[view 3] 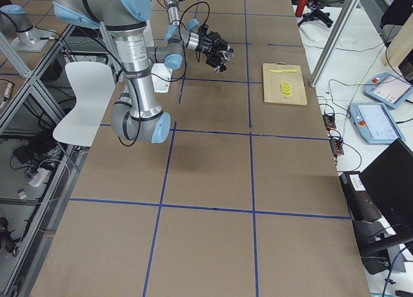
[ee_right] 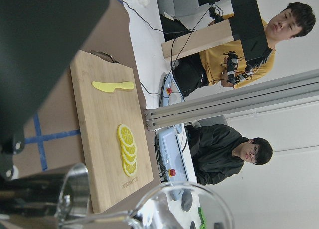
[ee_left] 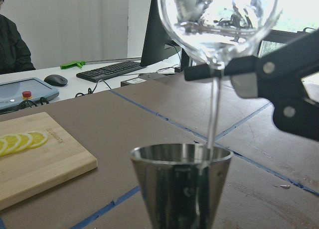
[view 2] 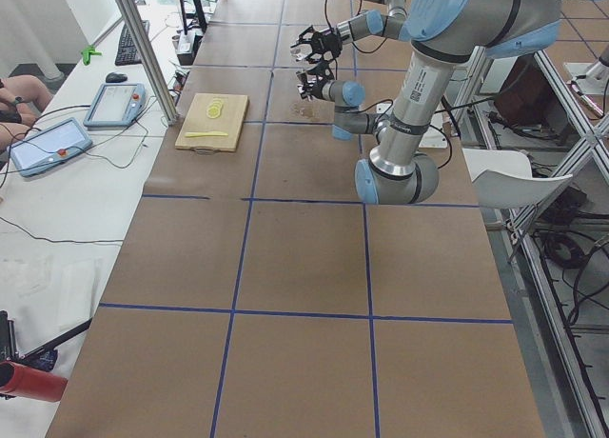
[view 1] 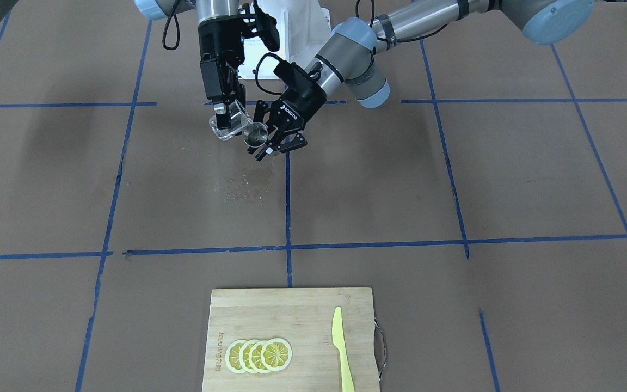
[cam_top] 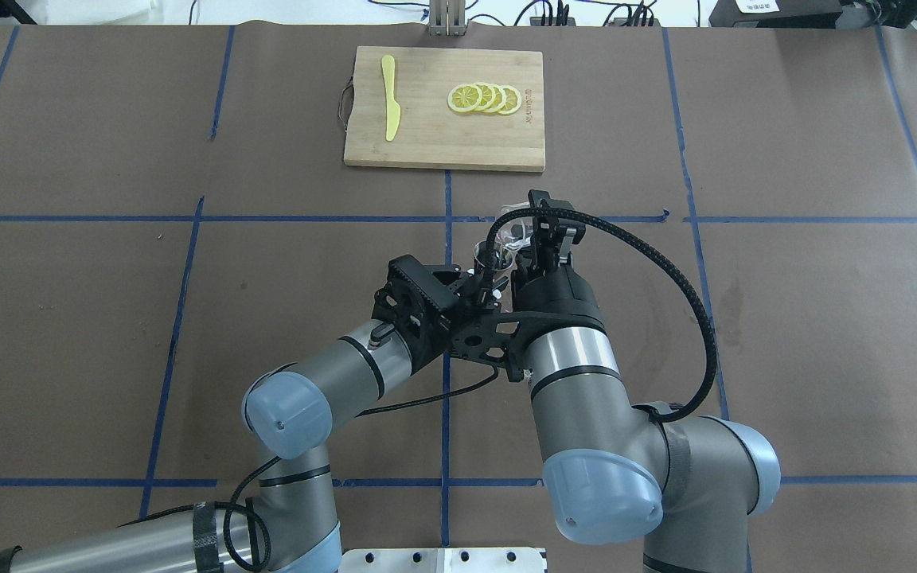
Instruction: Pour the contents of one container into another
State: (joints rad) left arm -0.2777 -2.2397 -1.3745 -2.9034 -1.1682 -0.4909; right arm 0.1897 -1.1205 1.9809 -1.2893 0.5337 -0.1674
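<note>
Above the jigger (view 1: 255,134) in the ROBOTIQ-lettered left pincer (view 1: 263,140), beaker (view 1: 230,123) pours.

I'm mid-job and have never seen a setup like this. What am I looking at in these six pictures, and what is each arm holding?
These are two robot arms working at a brown table marked with blue tape lines. Four pictures come from fixed cameras: one across the table, one behind the robot, and one at each table end. The other two come from cameras on the wrists. The right gripper holds a small clear glass beaker between its fingers, tipped over. The left gripper holds a silver hourglass-shaped steel jigger under it. The left wrist view shows a thin clear stream falling into the jigger. Further out on the table lies a wooden cutting board with yellow lemon slices and a pale yellow knife. People sit beyond the table.
</note>
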